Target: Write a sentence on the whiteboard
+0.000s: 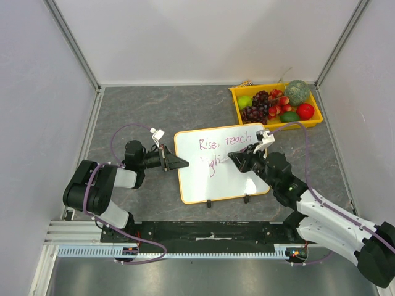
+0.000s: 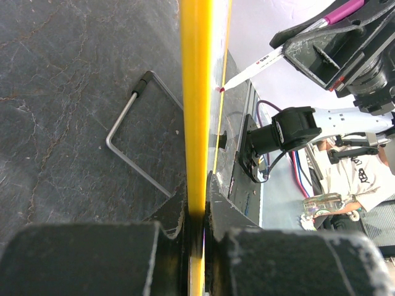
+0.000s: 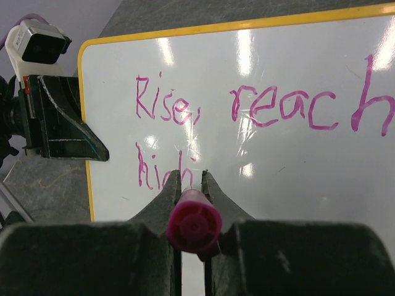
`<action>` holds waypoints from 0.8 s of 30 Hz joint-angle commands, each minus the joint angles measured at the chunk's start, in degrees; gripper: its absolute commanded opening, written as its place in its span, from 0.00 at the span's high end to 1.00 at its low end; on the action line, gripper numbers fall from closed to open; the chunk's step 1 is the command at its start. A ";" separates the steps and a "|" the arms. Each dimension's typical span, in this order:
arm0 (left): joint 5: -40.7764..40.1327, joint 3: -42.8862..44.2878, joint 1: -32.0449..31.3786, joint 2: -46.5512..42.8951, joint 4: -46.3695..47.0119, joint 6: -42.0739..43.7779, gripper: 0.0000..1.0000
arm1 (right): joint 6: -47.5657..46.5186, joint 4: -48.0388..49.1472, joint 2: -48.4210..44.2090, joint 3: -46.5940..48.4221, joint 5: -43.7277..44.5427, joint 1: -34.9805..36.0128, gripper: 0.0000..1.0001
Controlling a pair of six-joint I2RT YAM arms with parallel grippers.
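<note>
The whiteboard is being kept propped up at a slant at the middle of the table. Its 9 o'clock edge is being pinched by the left gripper, whose fingers are being pressed together on that edge. A pink marker is being clamped by the right gripper, which is being reached in from the board's 4 o'clock side. The marker's tip is being held at, or just off, the surface below the first line.

Of the sentence, the upper line, "Rise, reach", is being shown complete. The lower line is being read as roughly "high", with its end partly hidden by the fingers. The task is being judged well past halfway, and only the closing letters of the second line appear to be left. A fruit tray is being kept apart at the board's 1 o'clock.
</note>
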 commanded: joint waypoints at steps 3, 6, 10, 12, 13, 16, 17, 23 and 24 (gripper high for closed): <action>-1.40 -0.26 -1.39 1.47 -4.34 6.29 0.98 | 1.05 -2.11 -1.83 -2.87 -0.63 -0.18 1.00; -1.40 -0.26 -1.40 1.47 -4.34 6.29 0.98 | 1.13 -2.28 -2.80 -2.96 -0.63 -0.18 1.00; -1.40 -0.26 -1.40 1.56 -4.34 6.29 0.98 | 1.22 -2.55 -3.77 -1.12 -0.71 -0.18 1.00; -1.40 -0.26 -1.40 1.47 -4.34 6.20 0.98 | 1.48 -2.72 -4.30 0.11 -0.72 -0.18 1.00; -1.40 -0.34 -1.40 1.47 -4.34 6.29 0.98 | 1.75 -2.90 -4.47 0.73 -0.63 -0.18 1.00; -1.40 -0.26 -1.40 1.47 -4.34 6.29 0.98 | 1.93 -2.81 -4.91 2.05 -0.37 -0.18 1.00; -1.40 -0.26 -1.40 1.47 -4.34 6.29 0.98 | 1.93 -2.81 -5.00 2.31 -0.19 -0.18 1.00; -1.31 -0.26 -1.40 1.47 -4.34 6.29 0.98 | 0.96 -2.46 -4.48 3.28 1.57 -0.18 1.00; -1.31 -0.26 -1.31 1.47 -4.43 6.29 0.98 | 0.61 -2.46 -3.95 3.37 1.74 -0.18 1.00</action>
